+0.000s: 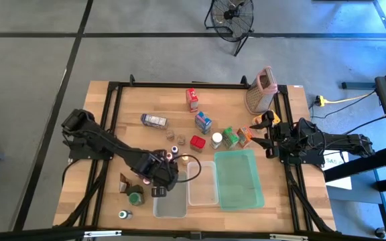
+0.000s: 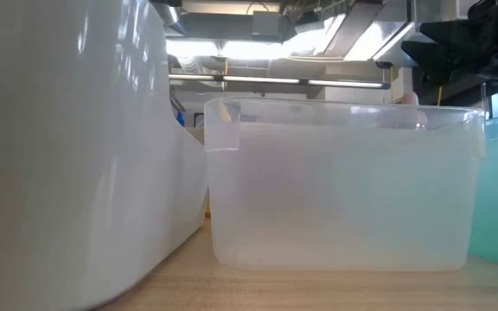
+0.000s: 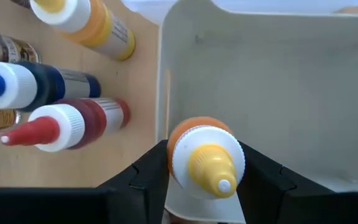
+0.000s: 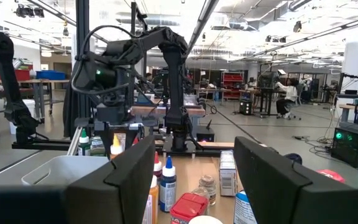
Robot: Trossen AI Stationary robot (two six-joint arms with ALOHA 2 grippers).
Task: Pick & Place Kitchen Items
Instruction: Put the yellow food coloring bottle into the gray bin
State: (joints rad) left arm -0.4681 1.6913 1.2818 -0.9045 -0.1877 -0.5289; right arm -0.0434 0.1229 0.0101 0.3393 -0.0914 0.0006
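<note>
At the front of the table, over the nearest clear tub [image 1: 169, 201], the left gripper [image 3: 207, 186] pinches a small orange bottle with a white cap and yellow nozzle [image 3: 206, 158], one finger on each side of its shoulder just under the cap. In the left wrist view the bottle hangs above the tub's bare floor, close to one wall [image 3: 164, 93], so it looks ready to be let go.

The bottle seems light, rigid plastic with a smooth round body, likely to slip or swing if held loosely. The ridged cap and the shoulder below it are the surest place to grip, and a drop would probably do it no harm.

Just outside that wall lie three more squeeze bottles on the wood: a red one [image 3: 73, 121], a dark blue one [image 3: 36, 84] and a yellow one [image 3: 95, 25]. They sit close to the tub, so any sideways swing could knock them.

To the right stand a second clear tub [image 1: 202, 182] and the green tray [image 1: 238, 177], and farther back a scatter of cartons, among them a red carton [image 1: 192, 99] and a blue carton [image 1: 203, 122].

At the right edge, the right gripper [image 1: 268, 139] waits, fingers spread and holding nothing, near the metal grater [image 1: 260, 90].
</note>
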